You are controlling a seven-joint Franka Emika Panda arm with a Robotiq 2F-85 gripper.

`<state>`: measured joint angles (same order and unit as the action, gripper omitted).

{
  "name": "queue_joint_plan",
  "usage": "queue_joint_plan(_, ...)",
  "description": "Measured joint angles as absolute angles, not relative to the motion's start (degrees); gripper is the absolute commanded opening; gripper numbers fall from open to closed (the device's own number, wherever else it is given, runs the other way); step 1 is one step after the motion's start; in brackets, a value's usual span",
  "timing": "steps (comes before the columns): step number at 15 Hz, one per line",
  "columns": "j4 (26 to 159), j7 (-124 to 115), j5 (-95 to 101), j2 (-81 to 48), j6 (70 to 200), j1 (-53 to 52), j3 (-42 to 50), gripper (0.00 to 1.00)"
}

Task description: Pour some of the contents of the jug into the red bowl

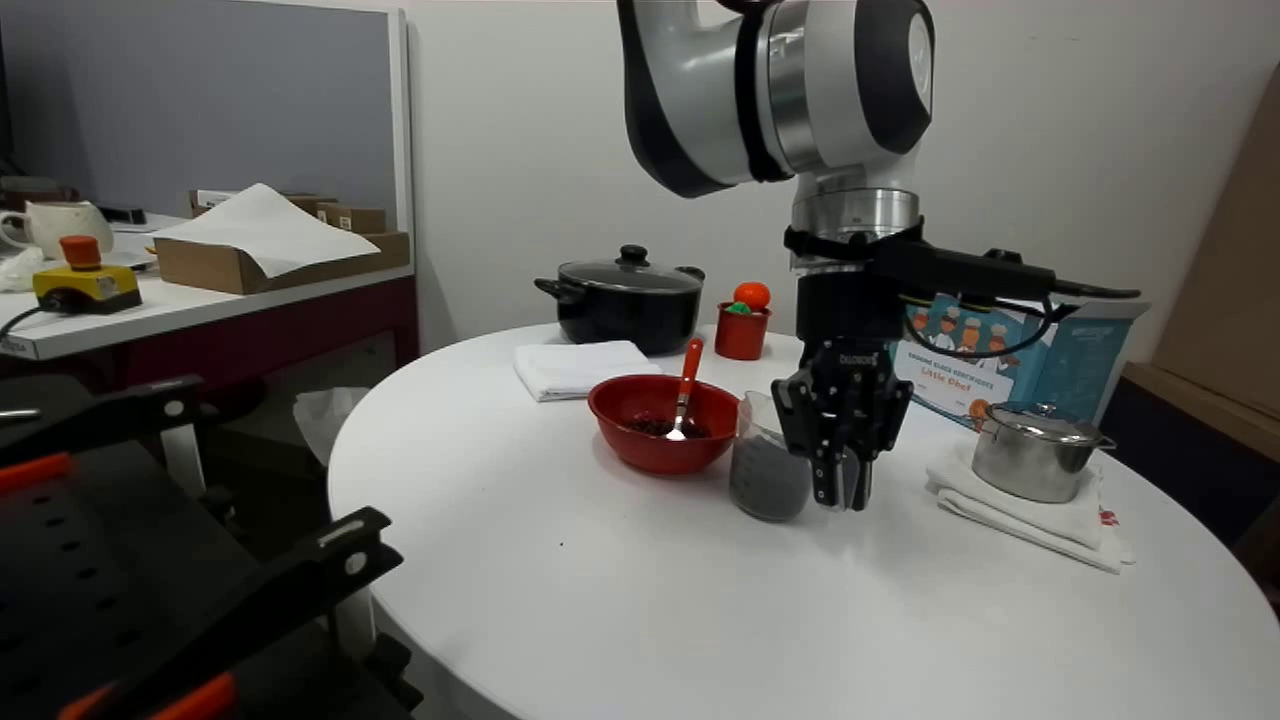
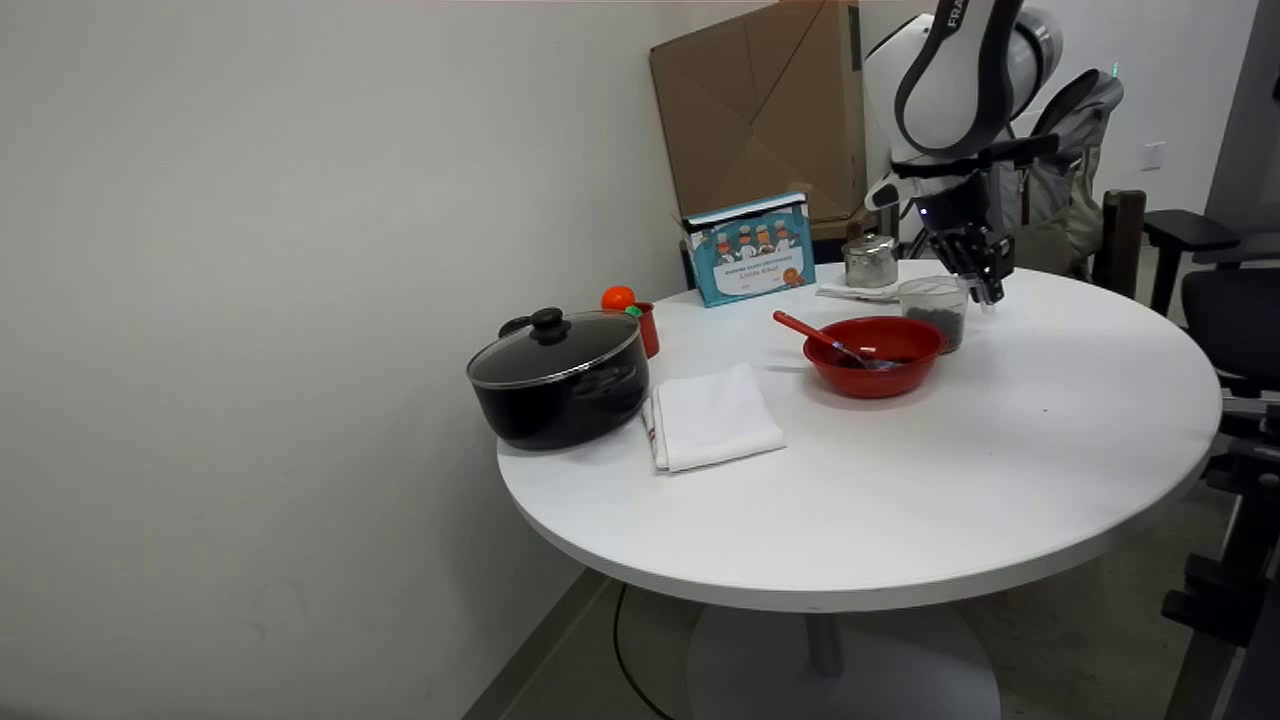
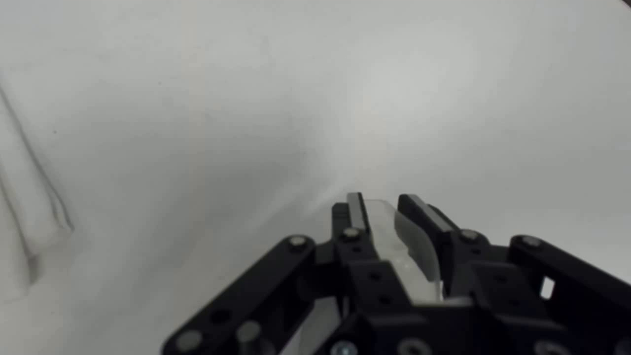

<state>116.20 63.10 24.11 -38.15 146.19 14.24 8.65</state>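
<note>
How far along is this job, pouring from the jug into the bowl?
Done, it seems: the jaws are closed on the handle of the jug. In hand: the jug, roughly upright beside the bowl, its dark contents visible. Left, probably: tipping it over the bowl. The bowl holds something dark too, but whether any came from the jug can't be told.

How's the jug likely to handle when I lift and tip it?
The jug is probably stiff but possibly slick, given its clear, plastic-looking sides. Its dark contents sit low, so it's likely bottom-heavy until tipped. With the fingers beside its body in both exterior views, it may twist when lifted.
</note>
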Motion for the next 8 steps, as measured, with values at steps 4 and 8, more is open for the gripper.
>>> queue_joint_plan(4,116.2,62.9,24.1,-37.6,146.1,14.2,8.4,0.11)
queue_joint_plan(8,116.2,62.9,24.3,-34.8,144.8,13.4,8.0,0.11)
